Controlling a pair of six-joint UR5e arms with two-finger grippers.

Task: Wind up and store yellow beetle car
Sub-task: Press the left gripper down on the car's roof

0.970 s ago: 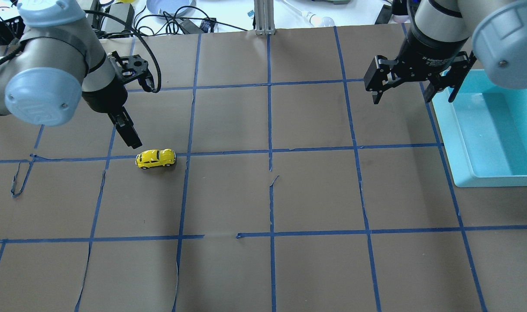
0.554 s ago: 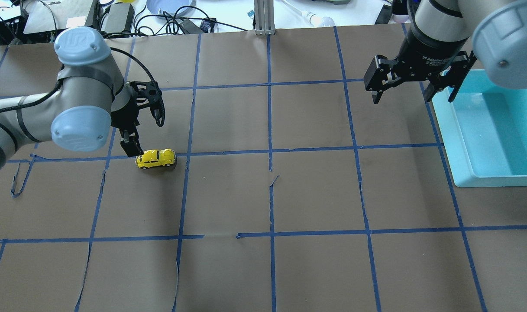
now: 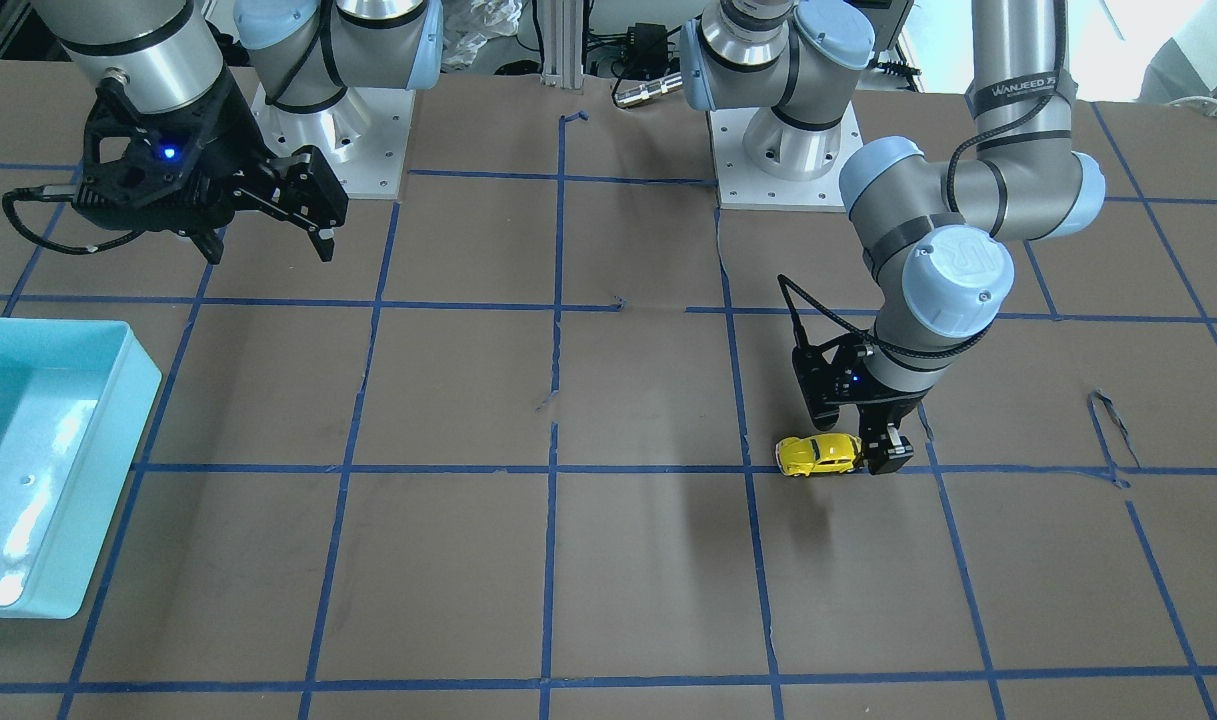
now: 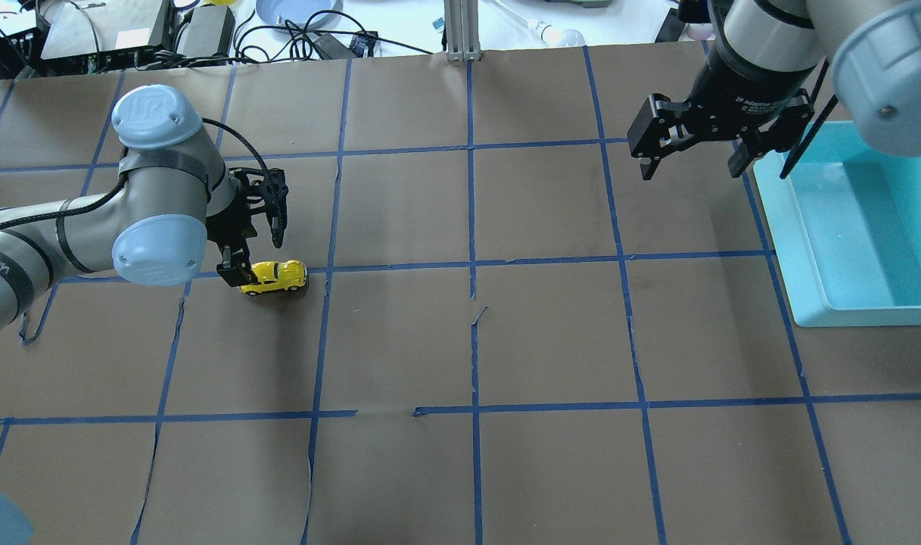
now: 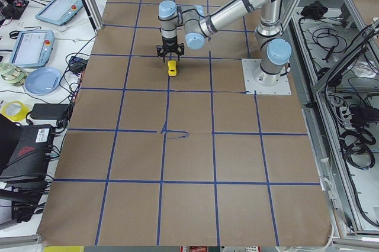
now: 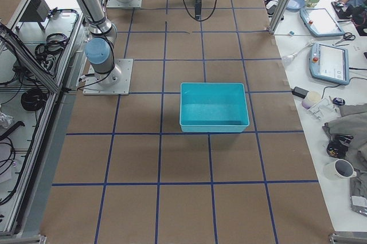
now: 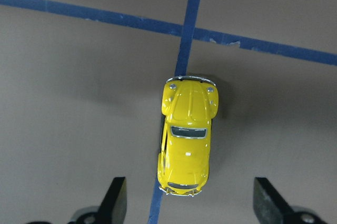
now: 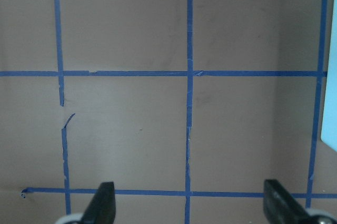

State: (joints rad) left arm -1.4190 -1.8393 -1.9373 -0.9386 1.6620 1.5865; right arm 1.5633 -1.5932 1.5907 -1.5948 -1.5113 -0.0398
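Yellow beetle car (image 4: pixel 273 277) sits on its wheels on a blue tape line (image 7: pixel 189 40) of the brown table (image 4: pixel 551 341), ungrasped. The left gripper (image 7: pixel 190 205) hangs low about its rear end, jaws spread wide and holding nothing. Winding and storing both look left to do. The right gripper (image 4: pixel 691 163), likewise agape and empty, hovers beside the teal bin (image 4: pixel 785 250).

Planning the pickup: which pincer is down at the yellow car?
The left pincer, low and open beside the yellow beetle car; the right pincer hangs far off by the teal bin.
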